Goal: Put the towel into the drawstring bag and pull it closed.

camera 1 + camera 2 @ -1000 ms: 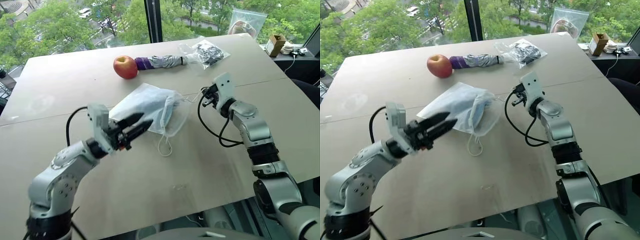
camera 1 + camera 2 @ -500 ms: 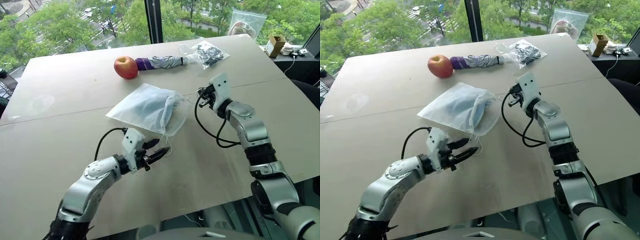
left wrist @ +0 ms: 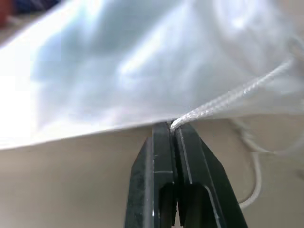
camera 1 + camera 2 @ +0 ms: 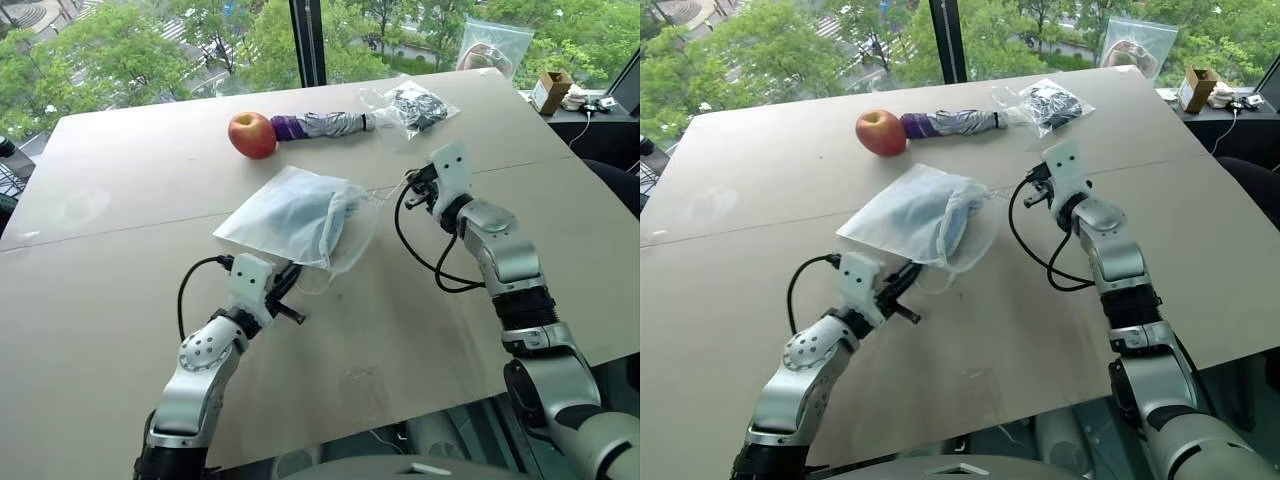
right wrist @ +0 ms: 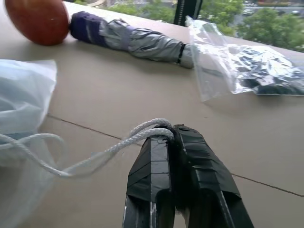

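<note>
In front of the window's trees, on the table, the left gripper has just pinched the drawstring bag's near cord; right gripper grips the opposite cord; towel inside, closing can begin.

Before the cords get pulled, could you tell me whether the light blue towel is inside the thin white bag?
Inside: the light blue towel shows through the white drawstring bag.

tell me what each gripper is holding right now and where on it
Both hold the drawstring bag by its cords: the left gripper pinches one cord at its fingertips, the right gripper a looped cord.
</note>
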Action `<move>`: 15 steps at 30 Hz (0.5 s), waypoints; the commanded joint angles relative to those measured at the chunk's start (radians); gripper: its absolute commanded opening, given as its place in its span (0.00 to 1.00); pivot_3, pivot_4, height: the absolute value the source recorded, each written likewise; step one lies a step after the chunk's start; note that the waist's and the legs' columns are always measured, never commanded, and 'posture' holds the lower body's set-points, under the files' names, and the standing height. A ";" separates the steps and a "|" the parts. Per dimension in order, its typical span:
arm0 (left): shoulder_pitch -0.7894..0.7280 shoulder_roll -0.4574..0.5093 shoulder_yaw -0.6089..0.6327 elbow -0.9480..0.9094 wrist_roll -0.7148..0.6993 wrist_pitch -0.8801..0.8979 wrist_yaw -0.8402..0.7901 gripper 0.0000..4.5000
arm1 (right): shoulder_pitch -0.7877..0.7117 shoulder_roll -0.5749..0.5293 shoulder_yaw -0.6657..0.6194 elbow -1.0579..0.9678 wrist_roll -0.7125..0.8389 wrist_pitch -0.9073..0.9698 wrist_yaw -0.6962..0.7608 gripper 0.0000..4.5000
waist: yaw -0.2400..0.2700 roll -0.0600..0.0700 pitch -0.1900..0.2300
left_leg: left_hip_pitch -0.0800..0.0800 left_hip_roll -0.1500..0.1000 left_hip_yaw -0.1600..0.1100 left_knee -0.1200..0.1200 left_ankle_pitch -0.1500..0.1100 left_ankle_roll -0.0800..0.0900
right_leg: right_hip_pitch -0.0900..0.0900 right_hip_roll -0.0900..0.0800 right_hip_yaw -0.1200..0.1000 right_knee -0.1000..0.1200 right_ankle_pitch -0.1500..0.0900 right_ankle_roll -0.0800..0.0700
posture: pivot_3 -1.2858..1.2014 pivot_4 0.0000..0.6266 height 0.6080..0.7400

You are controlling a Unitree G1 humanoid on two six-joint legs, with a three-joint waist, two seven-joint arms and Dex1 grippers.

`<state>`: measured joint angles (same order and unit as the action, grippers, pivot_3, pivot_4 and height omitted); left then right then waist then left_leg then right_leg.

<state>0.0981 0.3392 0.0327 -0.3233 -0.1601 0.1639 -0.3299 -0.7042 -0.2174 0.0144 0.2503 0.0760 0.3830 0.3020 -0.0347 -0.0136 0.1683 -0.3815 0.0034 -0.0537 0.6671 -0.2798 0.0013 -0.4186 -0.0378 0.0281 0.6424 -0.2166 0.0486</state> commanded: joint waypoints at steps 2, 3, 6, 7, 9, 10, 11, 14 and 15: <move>-0.019 -0.042 0.107 -0.036 0.256 -0.123 0.296 0.01 | -0.043 0.009 -0.072 0.030 -0.029 -0.069 -0.142 0.00 | 0.002 0.000 0.000 | 0.000 0.000 0.000 0.000 0.000 0.000 | 0.000 0.000 0.000 0.000 0.000 0.000 | 0.52 0.24 1.00; -0.025 -0.044 0.124 -0.038 0.311 -0.136 0.350 0.01 | -0.049 0.011 -0.083 0.043 -0.035 -0.080 -0.171 0.00 | 0.003 0.000 0.000 | 0.000 0.000 0.000 0.000 0.000 0.000 | 0.000 0.000 0.000 0.000 0.000 0.000 | 0.52 0.24 1.00; -0.046 -0.027 0.159 -0.055 0.434 -0.160 0.444 0.01 | -0.063 0.017 -0.119 0.070 -0.054 -0.111 -0.274 0.00 | 0.003 0.000 0.000 | 0.000 -0.001 0.001 0.000 0.000 0.000 | 0.000 0.000 0.000 0.000 0.000 0.000 | 0.52 0.24 1.00; -0.056 -0.008 0.168 -0.071 0.486 -0.168 0.465 0.01 | -0.064 0.014 -0.127 0.075 -0.063 -0.129 -0.302 0.00 | 0.003 0.000 0.000 | 0.000 -0.001 0.001 0.000 0.000 0.000 | 0.000 0.000 0.000 0.000 0.000 0.000 | 0.52 0.24 1.00; -0.089 0.032 0.187 -0.101 0.573 -0.176 0.492 0.01 | -0.065 0.011 -0.151 0.078 -0.071 -0.161 -0.361 0.00 | 0.004 0.000 0.000 | -0.001 0.000 0.001 0.000 0.000 0.000 | -0.001 0.000 -0.001 0.000 0.000 0.000 | 0.52 0.24 1.00; -0.113 0.051 0.201 -0.110 0.607 -0.174 0.506 0.01 | -0.067 0.009 -0.166 0.078 -0.075 -0.176 -0.391 0.00 | 0.005 0.000 0.000 | -0.001 -0.001 0.002 0.000 0.000 0.000 | -0.001 0.000 -0.001 0.000 0.000 0.000 | 0.52 0.24 1.00; -0.134 0.065 0.214 -0.112 0.624 -0.172 0.513 0.01 | -0.067 0.006 -0.179 0.078 -0.079 -0.190 -0.419 0.00 | 0.006 0.000 0.000 | -0.002 -0.001 0.001 0.000 0.000 0.000 | -0.001 0.000 -0.001 0.000 0.000 0.000 | 0.52 0.24 1.00; -0.195 0.102 0.257 -0.094 0.664 -0.154 0.539 0.01 | -0.073 -0.010 -0.207 0.086 -0.091 -0.231 -0.480 0.00 | 0.006 0.000 0.000 | -0.002 -0.001 0.002 0.000 0.000 0.000 | -0.001 -0.001 -0.001 0.000 0.000 0.000 | 0.52 0.24 1.00; -0.212 0.108 0.272 -0.087 0.671 -0.145 0.548 0.01 | -0.074 -0.015 -0.213 0.090 -0.094 -0.241 -0.497 0.00 | 0.004 0.000 0.000 | -0.002 -0.001 0.002 0.000 0.000 0.000 | -0.001 -0.001 0.000 0.000 0.000 0.000 | 0.52 0.24 1.00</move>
<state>-0.1057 0.4381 0.2459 -0.3853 0.4879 0.0089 0.1798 -0.7520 -0.2040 -0.1475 0.3556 -0.0052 0.1802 -0.1466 -0.0307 -0.0136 0.1683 -0.3831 0.0027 -0.0513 0.6669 -0.2798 0.0013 -0.4201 -0.0386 0.0278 0.6428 -0.2164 0.0488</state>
